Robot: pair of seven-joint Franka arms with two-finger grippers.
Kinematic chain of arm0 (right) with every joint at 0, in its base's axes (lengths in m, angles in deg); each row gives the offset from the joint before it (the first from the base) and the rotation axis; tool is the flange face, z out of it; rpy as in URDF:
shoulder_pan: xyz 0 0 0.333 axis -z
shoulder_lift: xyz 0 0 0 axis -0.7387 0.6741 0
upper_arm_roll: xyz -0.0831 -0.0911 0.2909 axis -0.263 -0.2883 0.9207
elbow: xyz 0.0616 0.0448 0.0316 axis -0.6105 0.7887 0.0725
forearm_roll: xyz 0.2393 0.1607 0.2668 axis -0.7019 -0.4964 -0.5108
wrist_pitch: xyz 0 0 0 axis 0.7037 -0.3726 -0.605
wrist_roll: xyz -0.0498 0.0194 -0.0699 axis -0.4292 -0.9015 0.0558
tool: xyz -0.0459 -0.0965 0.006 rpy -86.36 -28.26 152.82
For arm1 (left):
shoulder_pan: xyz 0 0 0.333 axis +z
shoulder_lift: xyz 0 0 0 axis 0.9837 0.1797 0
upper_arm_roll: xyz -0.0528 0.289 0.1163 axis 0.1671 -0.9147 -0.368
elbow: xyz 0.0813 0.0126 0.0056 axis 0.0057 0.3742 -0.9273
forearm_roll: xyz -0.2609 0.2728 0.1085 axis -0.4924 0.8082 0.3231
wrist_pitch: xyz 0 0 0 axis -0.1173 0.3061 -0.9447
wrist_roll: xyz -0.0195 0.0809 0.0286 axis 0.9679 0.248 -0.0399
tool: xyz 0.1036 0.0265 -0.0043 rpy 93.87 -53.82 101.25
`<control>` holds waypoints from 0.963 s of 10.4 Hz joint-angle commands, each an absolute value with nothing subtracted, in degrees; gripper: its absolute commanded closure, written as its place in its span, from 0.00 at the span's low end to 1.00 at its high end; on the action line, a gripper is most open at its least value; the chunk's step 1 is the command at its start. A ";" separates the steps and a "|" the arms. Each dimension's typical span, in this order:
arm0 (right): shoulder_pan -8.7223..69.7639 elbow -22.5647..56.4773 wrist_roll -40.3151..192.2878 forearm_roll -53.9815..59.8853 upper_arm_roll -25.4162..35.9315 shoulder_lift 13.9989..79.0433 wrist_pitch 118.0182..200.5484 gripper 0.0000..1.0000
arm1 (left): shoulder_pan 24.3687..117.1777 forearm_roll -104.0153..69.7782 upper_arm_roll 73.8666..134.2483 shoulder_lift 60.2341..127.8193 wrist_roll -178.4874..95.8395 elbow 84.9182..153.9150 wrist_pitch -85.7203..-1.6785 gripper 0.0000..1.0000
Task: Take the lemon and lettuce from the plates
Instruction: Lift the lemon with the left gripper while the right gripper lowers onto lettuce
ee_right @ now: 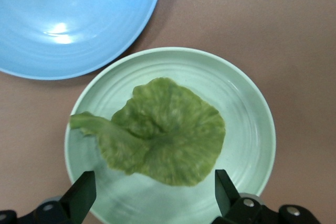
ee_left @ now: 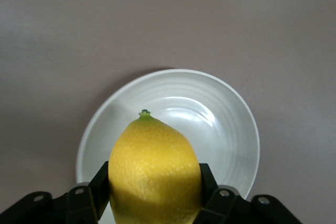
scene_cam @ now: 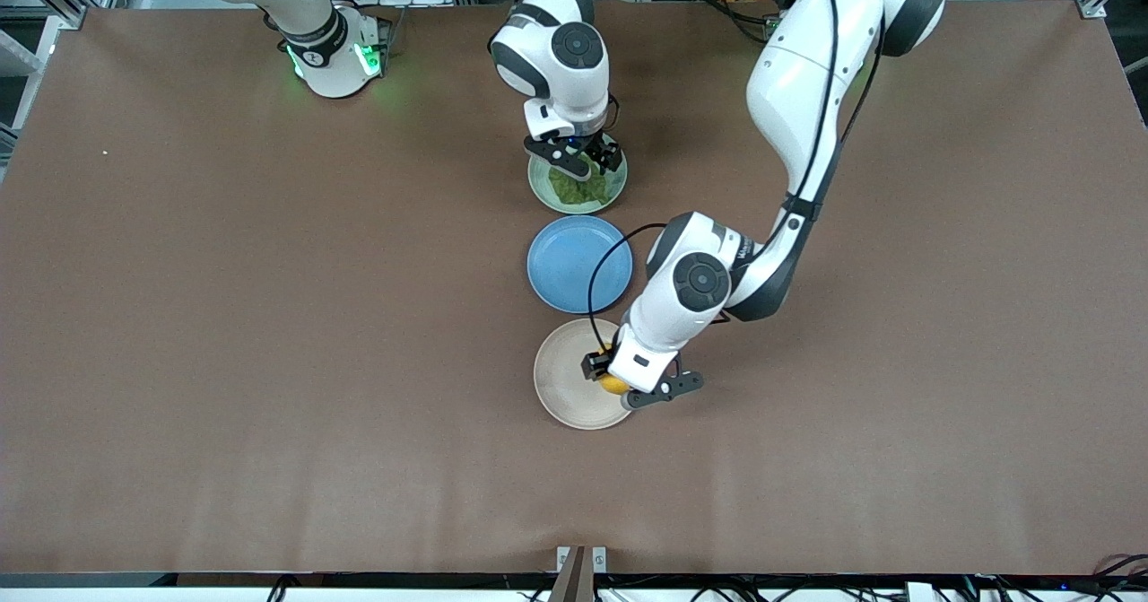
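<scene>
Left gripper (scene_cam: 617,381) jaws clenched on lemon (ee_left: 155,171), over cream plate (scene_cam: 565,382) nearest front camera. Right gripper (scene_cam: 583,161) jaws spread over lettuce (ee_right: 163,132), flat on mint plate (ee_right: 252,108). Next, likely: descend, pinch leaf.

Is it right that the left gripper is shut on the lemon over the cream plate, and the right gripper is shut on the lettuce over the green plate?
Not quite. The right gripper is open, its fingers either side of the lettuce on the green plate, as the right wrist view shows. The left gripper is shut on the lemon over the cream plate.
</scene>
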State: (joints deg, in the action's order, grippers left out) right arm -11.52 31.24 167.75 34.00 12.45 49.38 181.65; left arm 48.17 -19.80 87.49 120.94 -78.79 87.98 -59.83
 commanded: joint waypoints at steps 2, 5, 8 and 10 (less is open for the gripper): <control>-12.67 31.31 169.08 33.56 12.03 51.79 184.98 0.00 | 50.72 -21.22 87.75 117.19 -77.06 88.87 -52.59 0.99; -12.67 31.23 169.08 33.56 11.94 52.41 187.36 0.00 | 53.27 -21.22 87.75 115.34 -72.95 88.87 -46.28 0.99; -12.76 30.96 169.08 33.65 11.94 53.46 188.33 0.00 | 56.35 -20.61 87.05 113.33 -65.40 89.05 -39.58 0.97; -12.76 30.70 169.08 33.65 11.94 54.78 190.43 0.00 | 58.80 -20.43 86.96 112.27 -60.82 89.75 -35.99 0.97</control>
